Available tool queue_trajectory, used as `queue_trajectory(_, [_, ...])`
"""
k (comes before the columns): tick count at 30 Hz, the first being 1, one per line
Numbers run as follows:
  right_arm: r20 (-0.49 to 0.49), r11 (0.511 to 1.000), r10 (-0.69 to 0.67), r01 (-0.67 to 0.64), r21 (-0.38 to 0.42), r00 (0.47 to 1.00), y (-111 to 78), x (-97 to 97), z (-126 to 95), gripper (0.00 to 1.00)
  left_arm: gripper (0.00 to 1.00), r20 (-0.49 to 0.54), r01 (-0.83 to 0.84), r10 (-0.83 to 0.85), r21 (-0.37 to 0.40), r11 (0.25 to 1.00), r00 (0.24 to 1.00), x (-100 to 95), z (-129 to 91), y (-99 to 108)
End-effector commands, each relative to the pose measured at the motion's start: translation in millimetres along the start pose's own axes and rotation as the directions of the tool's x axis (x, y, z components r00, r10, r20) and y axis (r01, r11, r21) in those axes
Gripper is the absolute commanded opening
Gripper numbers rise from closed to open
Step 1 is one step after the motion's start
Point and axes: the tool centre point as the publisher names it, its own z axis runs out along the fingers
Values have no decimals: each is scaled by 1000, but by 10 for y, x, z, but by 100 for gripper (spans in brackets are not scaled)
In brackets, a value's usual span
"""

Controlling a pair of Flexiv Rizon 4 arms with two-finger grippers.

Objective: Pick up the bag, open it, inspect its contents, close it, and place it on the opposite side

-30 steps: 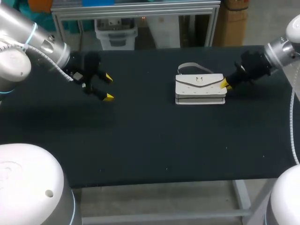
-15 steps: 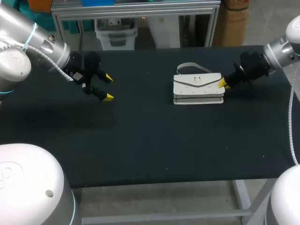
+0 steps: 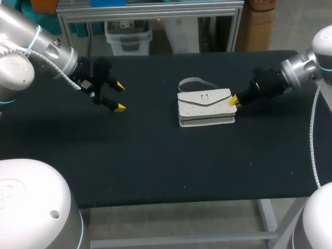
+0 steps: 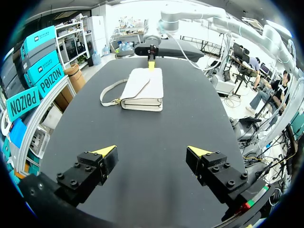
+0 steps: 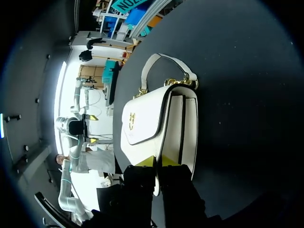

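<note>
A small white leather flap handbag (image 3: 205,106) lies flat on the black-topped table (image 3: 155,171), a little toward 2 o'clock from the table's middle as seen from the head camera. Its flap is down, with a small gold-coloured clasp (image 3: 204,96) at the flap's point, and its pale carrying strap (image 3: 194,82) loops onto the tabletop at the bag's 11 o'clock.

The right gripper (image 3: 234,100) comes in from 3 o'clock, low over the table. Its two yellow tips are drawn together side by side with the edge of the bag's short end clamped between them. The right wrist camera sees them at the flap's corner.

The left gripper (image 3: 120,97) hangs well apart from the bag, toward 10 o'clock on the table, with its yellow-tipped fingers spread wide and holding nothing. From the left wrist camera the bag sits far ahead at 12 o'clock, with bare tabletop between it and the spread fingers
</note>
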Motion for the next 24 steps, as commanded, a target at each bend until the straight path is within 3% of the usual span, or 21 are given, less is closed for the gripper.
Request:
queue_trajectory(1, [-5, 999, -6, 6, 45, 1000, 62, 59, 108, 0, 100, 1, -1, 1, 2, 1000, 1000, -2, 7, 5])
queue_trajectory(13, [-22, 994, -47, 49, 100, 999, -181, 404, 554, 0, 100, 1, -1, 1, 2, 1000, 1000, -2, 7, 5])
queue_trajectory(24, [2, 1000, -1, 1, 9, 1000, -459, 454, 819, 0, 100, 1, -1, 1, 2, 1000, 1000, -2, 7, 5])
